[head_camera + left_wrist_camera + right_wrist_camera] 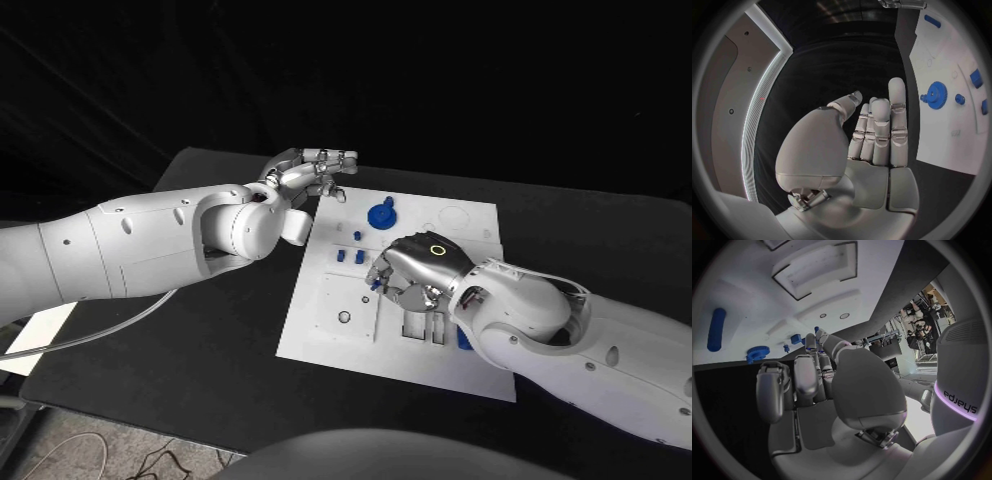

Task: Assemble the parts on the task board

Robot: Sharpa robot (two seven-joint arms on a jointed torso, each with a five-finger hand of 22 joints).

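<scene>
The white task board (329, 318) lies in the middle of the black table. A blue gear (381, 214) stands on its far part, with three small blue pegs (349, 256) just nearer. My right hand (415, 268) hovers low over the board's middle, and its thumb and a finger pinch a small blue peg (816, 330) at their tips. A blue cylinder (716, 329) lies on the board, as does the gear (757, 352). My left hand (310, 172) hangs off the board's far left corner, fingers straight and holding nothing (879, 130); the gear (934, 93) lies beside it.
The board has rectangular recesses (420, 326) near my right wrist, a small ring (343, 318) on its left part and a faint round outline (456, 216) at its far right. Another blue part (463, 338) lies by my right forearm. Bare black table (216, 340) surrounds the board.
</scene>
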